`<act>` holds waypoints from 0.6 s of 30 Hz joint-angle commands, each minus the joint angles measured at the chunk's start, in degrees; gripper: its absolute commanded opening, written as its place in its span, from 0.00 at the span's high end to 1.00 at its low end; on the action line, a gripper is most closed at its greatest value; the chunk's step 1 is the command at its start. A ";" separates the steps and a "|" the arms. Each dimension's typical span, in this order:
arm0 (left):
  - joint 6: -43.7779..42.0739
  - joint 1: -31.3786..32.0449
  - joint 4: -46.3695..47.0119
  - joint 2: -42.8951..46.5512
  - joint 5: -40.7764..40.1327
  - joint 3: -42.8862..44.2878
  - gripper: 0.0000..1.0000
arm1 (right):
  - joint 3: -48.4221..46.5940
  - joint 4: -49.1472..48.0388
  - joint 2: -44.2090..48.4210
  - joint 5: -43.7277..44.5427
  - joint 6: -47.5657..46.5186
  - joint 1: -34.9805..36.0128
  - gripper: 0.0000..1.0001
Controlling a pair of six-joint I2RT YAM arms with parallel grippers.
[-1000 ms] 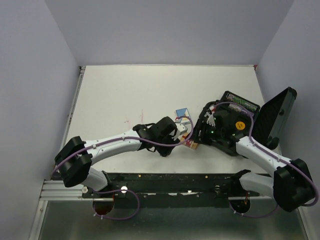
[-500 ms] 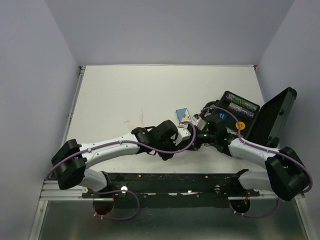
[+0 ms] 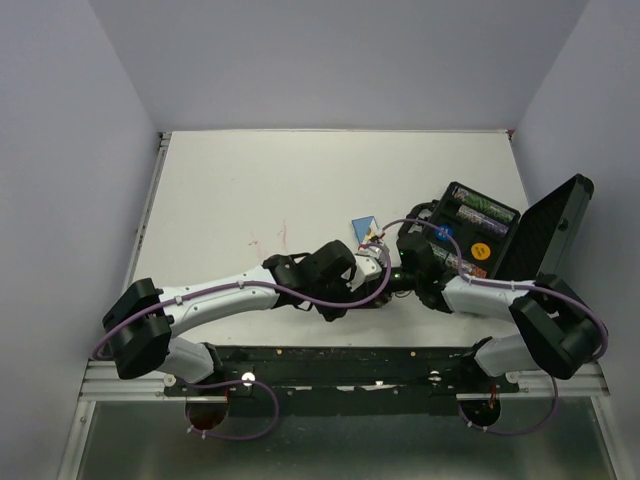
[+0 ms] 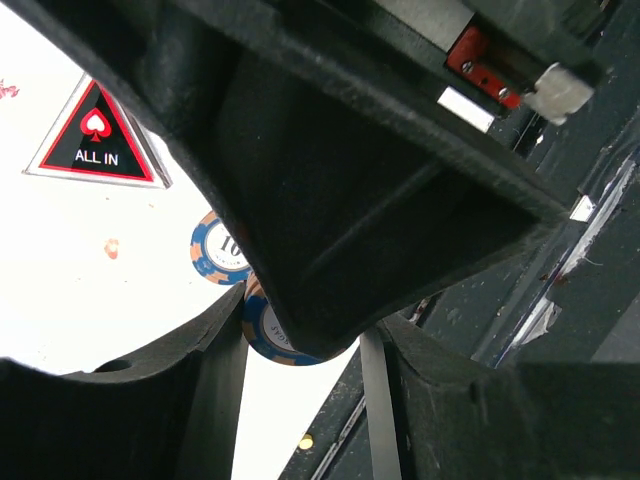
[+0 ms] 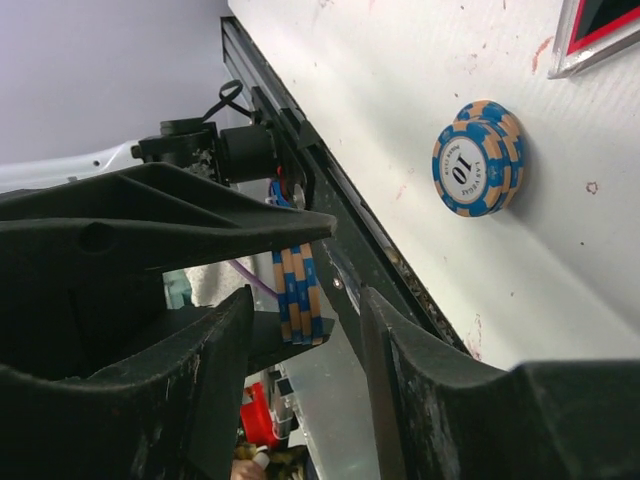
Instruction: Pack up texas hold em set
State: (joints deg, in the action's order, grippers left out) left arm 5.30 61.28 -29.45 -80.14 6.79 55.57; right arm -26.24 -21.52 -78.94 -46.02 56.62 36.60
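Left end effector [image 4: 262,318] pinching chip stack [image 5: 297,292], loose chips [image 5: 478,158] near triangular marker [image 4: 97,140]

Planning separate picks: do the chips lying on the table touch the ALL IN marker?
Apart. The left wrist view shows a white gap between the chips and the marker.

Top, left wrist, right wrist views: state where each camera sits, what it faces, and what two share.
Top: above and behind, facing down on the table; left arm and right arm show.
Left wrist: on the left arm, facing along its fingers, shut on held chips, toward the table.
Right wrist: on the right arm, facing past its fingers at the held chips.
Shared: both wrist views show the loose chips and ALL IN marker.
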 commanded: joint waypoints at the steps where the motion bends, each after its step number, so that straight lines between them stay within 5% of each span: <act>1: -0.91 0.34 1.24 1.74 -0.37 -0.81 0.69 | 0.05 -2.47 -2.62 -1.70 0.42 1.45 0.48; 6: -0.82 0.34 1.50 2.00 -1.07 -0.90 0.69 | -0.30 -3.27 -3.15 -1.79 0.33 1.72 0.63; 13: -0.55 0.42 1.33 2.35 -4.76 -0.82 0.67 | -1.01 -2.56 -2.54 -1.00 -0.46 1.72 0.99; 15: -0.38 0.42 1.41 2.71 -5.64 -0.90 0.56 | -1.18 -2.56 -2.28 0.05 -0.37 1.72 0.99; 18: -0.20 0.42 1.42 3.49 -6.34 -0.90 0.24 | -2.49 0.49 -0.26 4.51 -1.77 1.28 0.99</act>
State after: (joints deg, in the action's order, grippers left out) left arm 5.10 61.36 -29.50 -79.24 4.69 54.83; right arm -26.74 -24.58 -81.36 -46.89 55.48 37.93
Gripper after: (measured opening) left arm 0.609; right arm 0.073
